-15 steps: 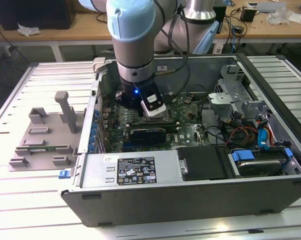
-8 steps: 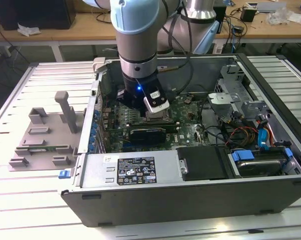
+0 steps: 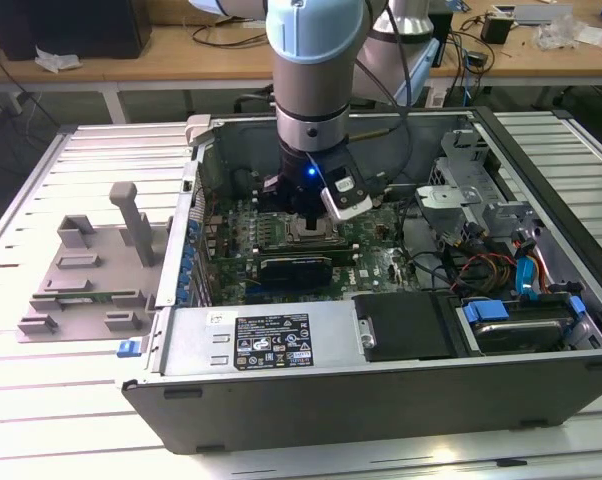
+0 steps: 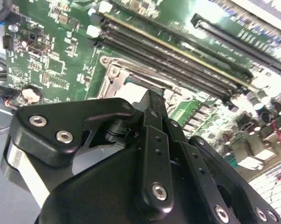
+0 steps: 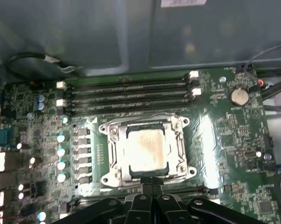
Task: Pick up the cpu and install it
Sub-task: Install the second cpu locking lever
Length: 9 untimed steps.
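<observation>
First wrist view: cpu (image 5: 147,150) (socketed) just beside end effector (image 5: 152,184).

No words or numbers can be read. A black label (image 3: 272,341) with tiny white print is stuck on the silver box (image 3: 256,340) near the claw (image 3: 311,222).

A wooden workbench (image 3: 161,55) strewn with cables stands behind the slatted metal table (image 3: 21,200).
</observation>
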Each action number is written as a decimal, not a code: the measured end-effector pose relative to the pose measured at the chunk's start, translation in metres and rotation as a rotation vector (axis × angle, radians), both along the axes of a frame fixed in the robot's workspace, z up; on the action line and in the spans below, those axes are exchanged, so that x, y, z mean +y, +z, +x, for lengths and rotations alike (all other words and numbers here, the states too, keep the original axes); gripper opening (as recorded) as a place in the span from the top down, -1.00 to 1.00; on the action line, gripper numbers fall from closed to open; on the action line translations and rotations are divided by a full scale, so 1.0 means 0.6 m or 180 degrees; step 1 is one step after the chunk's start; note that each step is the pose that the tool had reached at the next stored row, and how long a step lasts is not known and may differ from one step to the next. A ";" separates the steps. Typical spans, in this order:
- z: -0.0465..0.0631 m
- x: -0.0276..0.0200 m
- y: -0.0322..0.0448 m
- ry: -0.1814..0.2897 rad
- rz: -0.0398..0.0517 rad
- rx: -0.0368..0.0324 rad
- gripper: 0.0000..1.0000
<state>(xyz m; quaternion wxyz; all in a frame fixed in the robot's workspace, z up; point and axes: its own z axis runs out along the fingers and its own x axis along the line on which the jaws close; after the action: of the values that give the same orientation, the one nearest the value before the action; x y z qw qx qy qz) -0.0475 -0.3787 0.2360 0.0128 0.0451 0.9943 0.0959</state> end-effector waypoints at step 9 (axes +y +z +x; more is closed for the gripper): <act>0.003 0.0355 0.000 0.0000 -0.0108 0.0000 0.79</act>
<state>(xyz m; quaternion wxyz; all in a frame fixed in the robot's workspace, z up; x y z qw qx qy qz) -0.0456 -0.3574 0.2361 0.0136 0.0448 0.9958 0.0790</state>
